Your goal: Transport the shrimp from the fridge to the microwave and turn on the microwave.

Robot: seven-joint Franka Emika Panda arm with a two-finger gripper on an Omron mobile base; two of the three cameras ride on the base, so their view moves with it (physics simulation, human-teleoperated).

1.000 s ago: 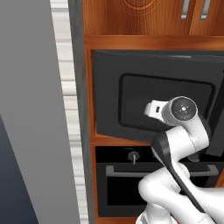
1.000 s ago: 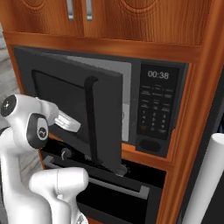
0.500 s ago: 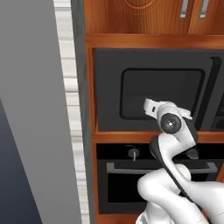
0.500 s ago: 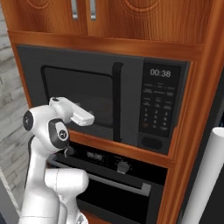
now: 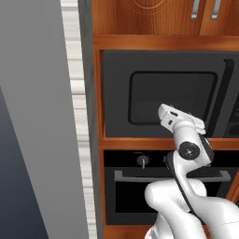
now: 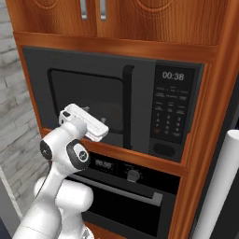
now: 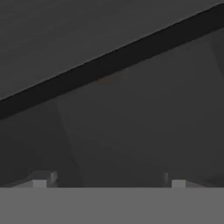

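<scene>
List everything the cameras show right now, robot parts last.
microwave: one, dark grey, door shut, built into the wooden cabinet
keypad: one, black, clock lit, right of the microwave door
oven: one, black, with knob, under the microwave
cabinet: wooden, doors above the microwave
fridge handle: one, white, far right
gripper: one, open, empty, close in front of the microwave door
</scene>
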